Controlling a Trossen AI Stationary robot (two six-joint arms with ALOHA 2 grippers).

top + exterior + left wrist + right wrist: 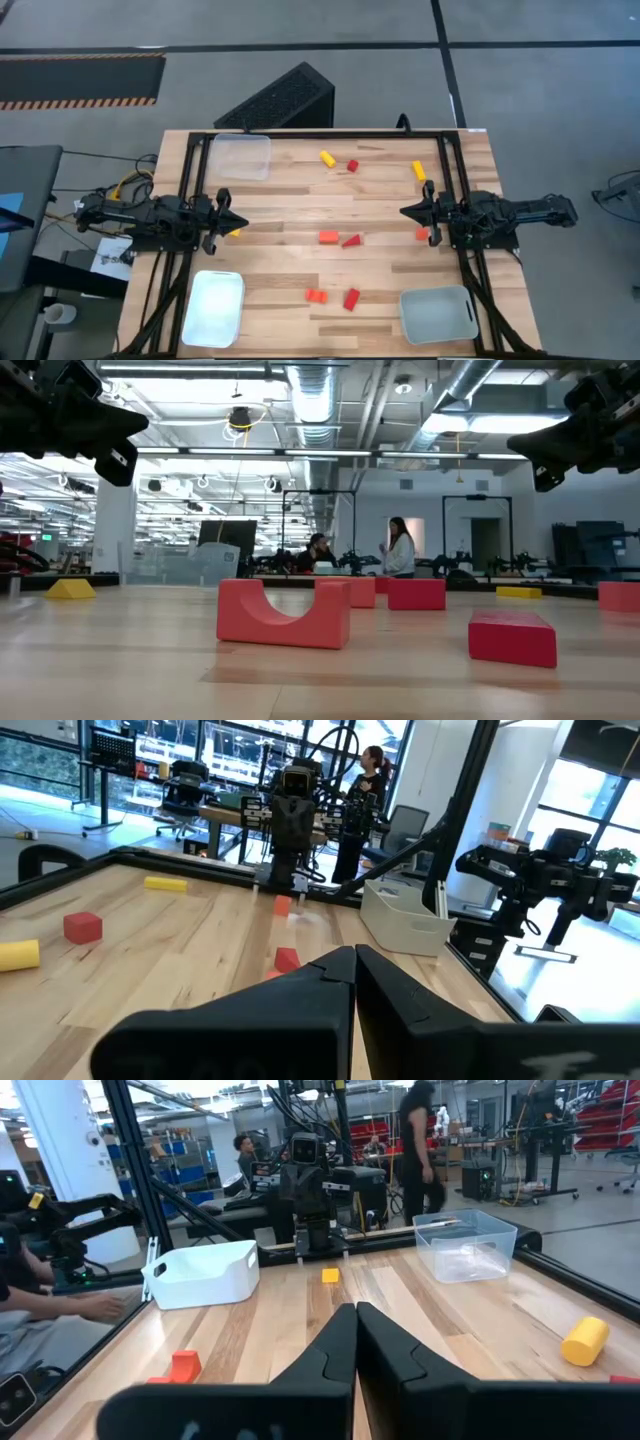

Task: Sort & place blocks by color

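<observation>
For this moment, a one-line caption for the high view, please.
Both grippers, left and right, shut and empty; blocks unsorted.

A: What sits nearest on the table (120, 670)?

B: A red arch block (284, 614), its hollow upward, and to its right a red bar (512, 637), apart from it.

A: Farther back?

B: More red blocks: one (417, 594) mid-table, one (620, 596) at the right edge. A yellow wedge (70, 589) lies far left, a flat yellow bar (518, 592) far right.

A: The arms?

B: Dark shapes in both upper corners (70, 415) (585, 430), hanging clear of the wood. Two people (400, 548) stand in the room beyond
</observation>
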